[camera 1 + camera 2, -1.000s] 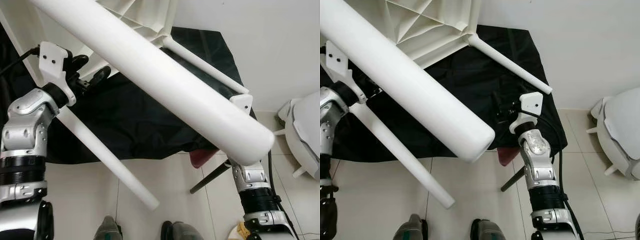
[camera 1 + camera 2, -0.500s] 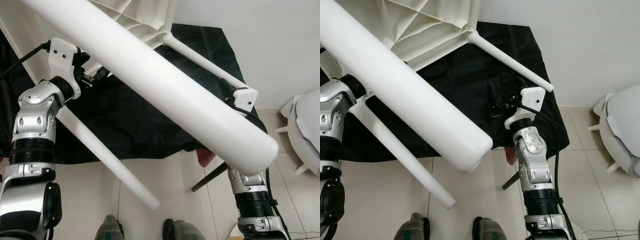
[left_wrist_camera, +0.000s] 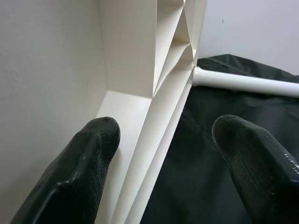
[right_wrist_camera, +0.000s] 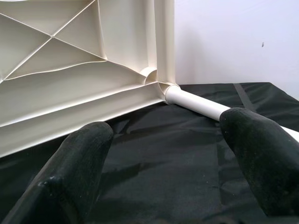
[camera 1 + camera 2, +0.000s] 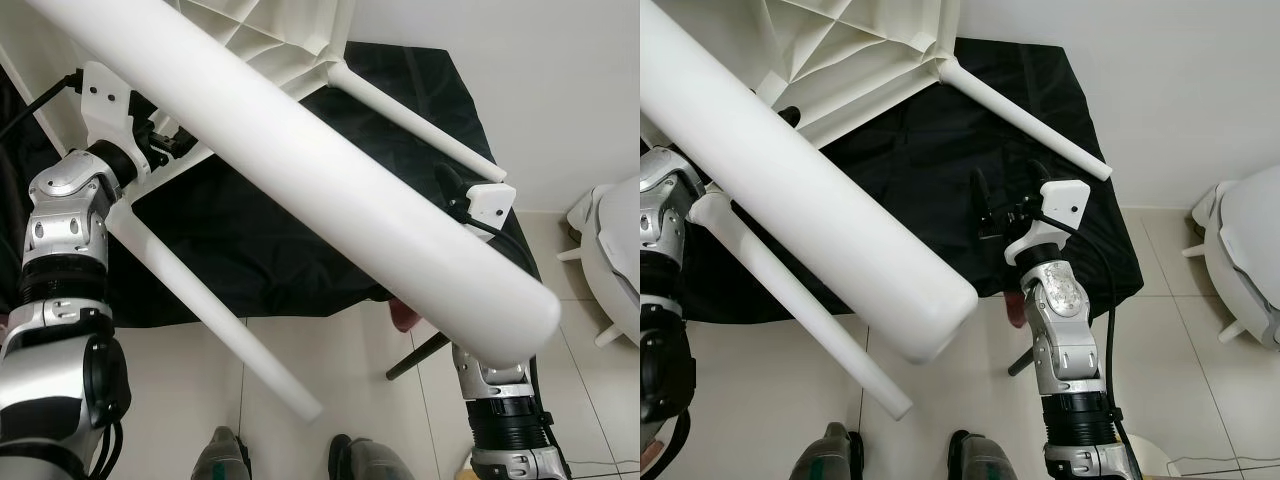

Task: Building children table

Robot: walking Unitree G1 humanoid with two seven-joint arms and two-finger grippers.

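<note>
I see the white table (image 5: 870, 60) tipped on its side on the black cloth (image 5: 940, 170), its ribbed edge right between my spread left gripper (image 3: 163, 154) fingers, while my right gripper (image 4: 168, 163), also spread and empty, sits farther off.

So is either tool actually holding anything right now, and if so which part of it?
Nothing is held. The left tool is open, its fingers straddling the ribbed edge of the upturned white table without closing. The right tool is open over the black cloth.
</note>
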